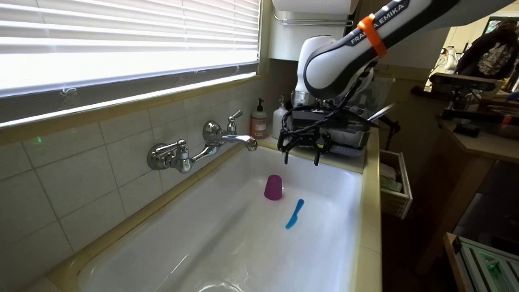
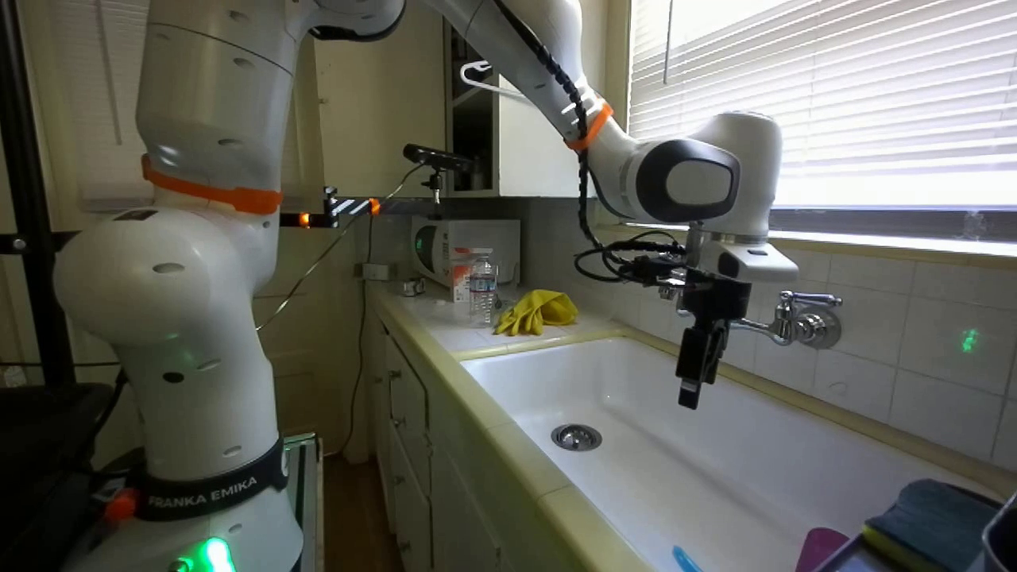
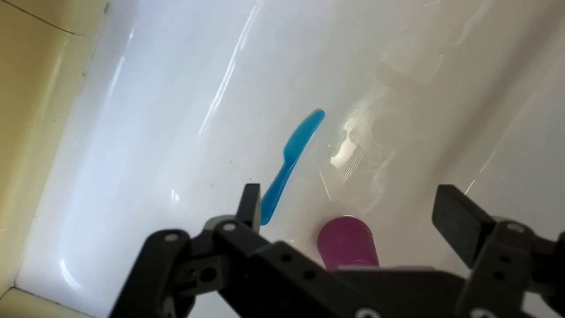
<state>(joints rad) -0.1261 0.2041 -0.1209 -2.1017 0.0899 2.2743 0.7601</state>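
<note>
My gripper (image 1: 301,159) is open and empty above the far end of the white sink (image 1: 324,247). It also shows in an exterior view (image 2: 689,393) and in the wrist view (image 3: 348,207). A purple cup (image 1: 273,188) stands on the sink floor below the gripper. In the wrist view the cup (image 3: 346,243) appears between the fingers, partly hidden by the gripper body. A blue plastic knife (image 1: 295,213) lies flat beside it. In the wrist view the left finger overlaps the handle end of the knife (image 3: 291,159). The gripper touches neither.
A chrome faucet (image 1: 239,140) juts over the sink from the tiled wall near the gripper. Soap bottles (image 1: 258,121) and a rack with a sponge (image 2: 937,516) stand at the sink's end. A drain (image 2: 577,437), yellow gloves (image 2: 540,311) and an open drawer (image 1: 401,182) also show.
</note>
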